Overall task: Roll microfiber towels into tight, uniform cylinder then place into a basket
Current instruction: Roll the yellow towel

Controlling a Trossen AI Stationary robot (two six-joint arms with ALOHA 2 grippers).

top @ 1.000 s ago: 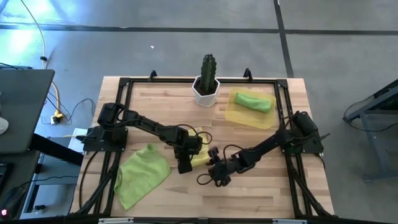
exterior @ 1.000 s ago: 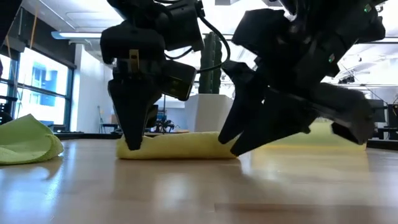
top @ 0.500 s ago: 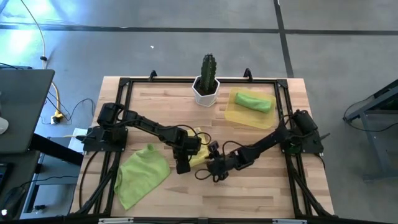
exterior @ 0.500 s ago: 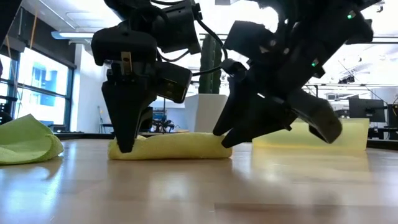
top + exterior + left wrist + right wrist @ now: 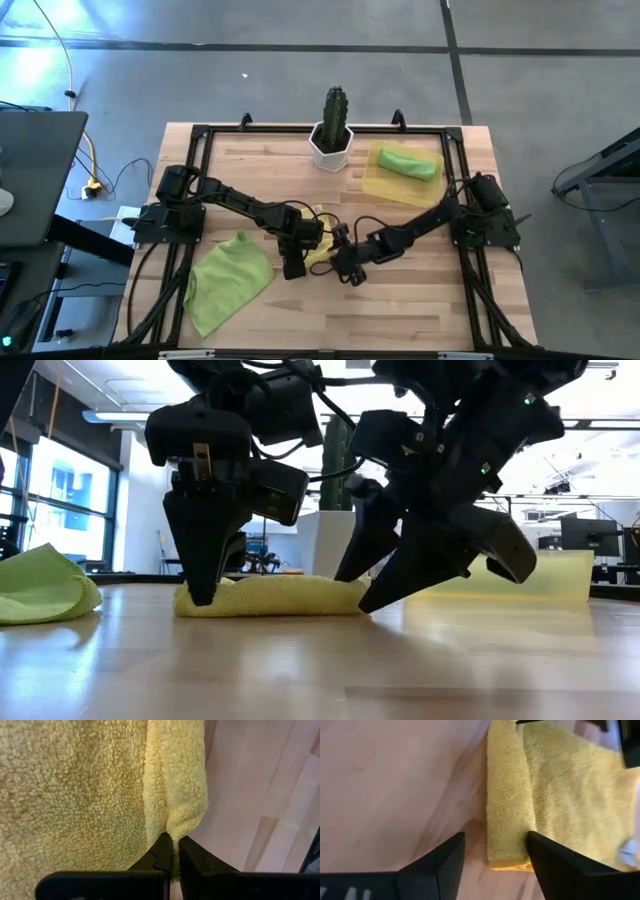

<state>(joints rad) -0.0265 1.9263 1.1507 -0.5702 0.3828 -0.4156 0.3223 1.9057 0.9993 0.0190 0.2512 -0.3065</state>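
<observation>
- The yellow towel [image 5: 268,596], partly rolled, lies on the wooden bench [image 5: 420,290] near its middle, between the two grippers.
- The left gripper [image 5: 205,595] stands upright over one end of the yellow towel, its fingers [image 5: 165,855] closed and pinching a fold of the cloth at that end.
- The right gripper [image 5: 495,851] is at the opposite end, tilted; its fingers [image 5: 442,865] are spread wide, one on each side of the rolled edge, with nothing held.
- A loose lime-green towel [image 5: 225,280] lies crumpled on the bench by the left arm, well apart from both grippers.
- A rolled green towel [image 5: 408,164] lies in the basket [image 5: 378,186], beside the cactus pot [image 5: 331,148].
</observation>
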